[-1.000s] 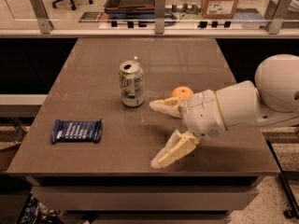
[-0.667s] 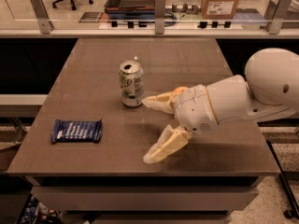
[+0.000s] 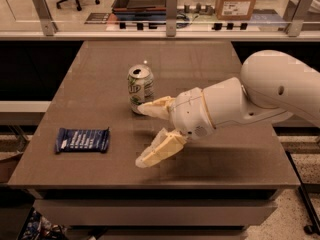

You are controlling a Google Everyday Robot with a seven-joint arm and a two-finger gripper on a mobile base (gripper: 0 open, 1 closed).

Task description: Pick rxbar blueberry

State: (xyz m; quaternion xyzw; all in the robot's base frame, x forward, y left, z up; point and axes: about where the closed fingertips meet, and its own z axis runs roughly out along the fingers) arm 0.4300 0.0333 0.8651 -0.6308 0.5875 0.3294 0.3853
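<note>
The rxbar blueberry (image 3: 82,140) is a flat dark blue wrapper with white lettering. It lies flat near the front left of the brown table (image 3: 200,69). My gripper (image 3: 141,134) is over the middle front of the table, to the right of the bar and apart from it. Its two cream fingers (image 3: 159,149) are spread wide and hold nothing. The upper finger reaches in front of the base of a green-white soda can (image 3: 140,87).
The soda can stands upright at the table's middle, just behind my gripper. My white arm (image 3: 260,96) comes in from the right. A glass barrier with metal posts (image 3: 171,11) runs behind the table. The front edge is close below the bar.
My gripper has moved left across the table toward the bar, fingers staying spread. The orange thing seen behind it a second ago is now hidden. The bar and can have not moved.
</note>
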